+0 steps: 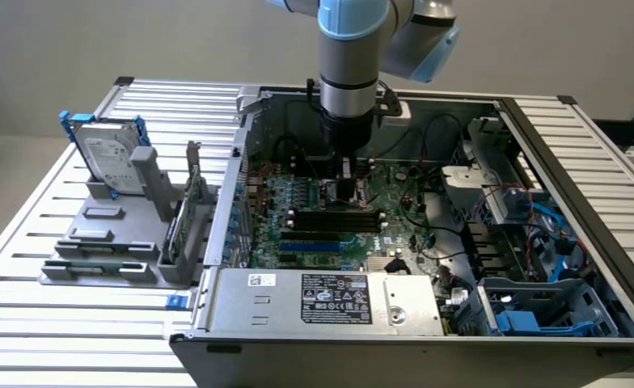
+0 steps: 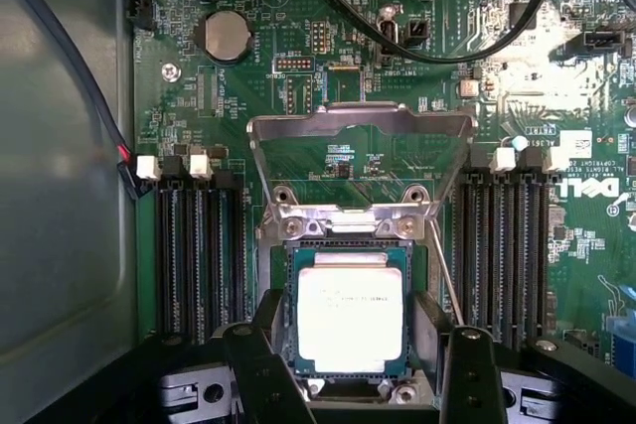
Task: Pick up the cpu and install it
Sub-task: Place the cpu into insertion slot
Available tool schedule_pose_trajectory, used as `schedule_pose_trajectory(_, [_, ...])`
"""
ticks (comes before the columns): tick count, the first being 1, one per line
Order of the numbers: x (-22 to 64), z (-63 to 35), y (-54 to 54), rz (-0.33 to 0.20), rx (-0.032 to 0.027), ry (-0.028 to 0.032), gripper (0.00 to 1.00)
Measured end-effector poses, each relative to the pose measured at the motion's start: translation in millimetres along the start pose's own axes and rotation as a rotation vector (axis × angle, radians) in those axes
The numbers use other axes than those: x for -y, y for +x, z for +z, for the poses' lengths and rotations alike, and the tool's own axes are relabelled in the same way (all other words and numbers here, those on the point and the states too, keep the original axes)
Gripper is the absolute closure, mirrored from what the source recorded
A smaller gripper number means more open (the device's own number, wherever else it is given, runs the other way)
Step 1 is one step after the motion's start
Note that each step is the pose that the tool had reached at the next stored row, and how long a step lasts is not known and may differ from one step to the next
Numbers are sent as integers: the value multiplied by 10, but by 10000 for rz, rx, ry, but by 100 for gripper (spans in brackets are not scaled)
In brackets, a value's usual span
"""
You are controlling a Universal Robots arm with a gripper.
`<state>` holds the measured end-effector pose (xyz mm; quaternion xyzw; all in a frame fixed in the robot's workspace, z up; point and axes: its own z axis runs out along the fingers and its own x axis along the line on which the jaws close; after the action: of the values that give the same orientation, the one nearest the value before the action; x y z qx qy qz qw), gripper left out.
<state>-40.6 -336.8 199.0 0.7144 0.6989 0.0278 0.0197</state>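
The cpu [image 2: 350,317], a small square chip with a silver-grey top, lies flat in the socket on the green motherboard [image 2: 248,96]. The socket's metal load frame [image 2: 360,151] stands flipped up behind it. My gripper [image 2: 358,340] is open. Its two black fingers [image 2: 260,369] sit on either side of the cpu with a gap to each edge, and nothing is held. In the exterior view the gripper [image 1: 346,184] reaches straight down into the open computer case [image 1: 328,299], over the middle of the motherboard.
Black memory slots [image 2: 199,255] flank the socket on both sides, and black cables [image 2: 437,32] loop over the board beyond it. On the exterior view's left, a silver hard drive [image 1: 112,153] with a blue bracket stands in a grey holder [image 1: 101,242] on the slatted table.
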Motion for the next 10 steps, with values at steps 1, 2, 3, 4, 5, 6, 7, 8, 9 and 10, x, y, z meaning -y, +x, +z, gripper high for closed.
schedule_pose_trajectory(1, [-1,-8,0,0,0,1,38])
schedule_pose_trajectory(2, [-1,-16,0,0,0,1,38])
schedule_pose_trajectory(3, [-2,-25,0,0,0,1,38])
schedule_pose_trajectory(4, [-2,-35,0,0,0,1,38])
schedule_pose_trajectory(5, [-3,-48,0,0,-2,0,38])
schedule_pose_trajectory(6, [-4,-64,1,1,-5,0,38])
schedule_pose_trajectory(7, [-5,-81,1,3,-8,1,38])
schedule_pose_trajectory(8, [-7,-98,1,4,-11,1,40])
schedule_pose_trajectory(9, [-8,-115,1,6,-14,1,46])
schedule_pose_trajectory(10, [-9,-132,2,9,-19,0,46])
